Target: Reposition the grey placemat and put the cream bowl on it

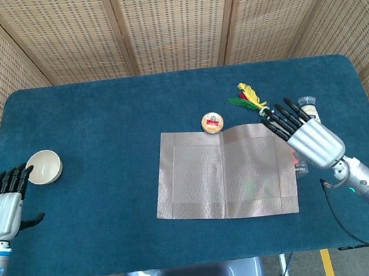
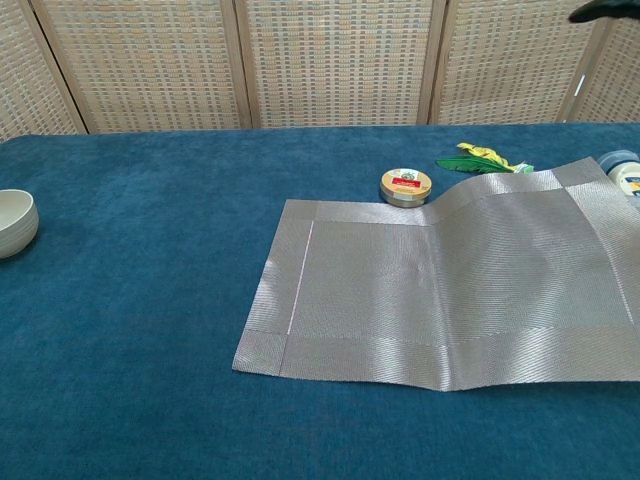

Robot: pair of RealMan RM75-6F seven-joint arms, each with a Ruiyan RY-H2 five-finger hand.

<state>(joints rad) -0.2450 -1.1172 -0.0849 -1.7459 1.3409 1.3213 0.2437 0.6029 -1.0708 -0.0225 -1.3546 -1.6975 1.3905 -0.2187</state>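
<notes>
The grey placemat point(image 1: 224, 172) point(image 2: 430, 290) lies spread out right of the table's middle, its right part bulging up slightly. My right hand point(image 1: 302, 137) hovers over the mat's right edge with fingers spread, holding nothing; only a dark fingertip point(image 2: 603, 9) shows in the chest view. The cream bowl point(image 1: 44, 166) point(image 2: 15, 222) stands upright far to the left. My left hand point(image 1: 4, 207) is open just below and left of the bowl, fingers pointing towards it without touching.
A round yellow tin point(image 1: 212, 122) point(image 2: 405, 187) touches the mat's far edge. A feather toy point(image 1: 250, 97) point(image 2: 482, 158) and a mayonnaise bottle point(image 1: 307, 104) point(image 2: 625, 172) lie at the back right. A clear box point(image 1: 300, 164) peeks out beside the mat's right edge.
</notes>
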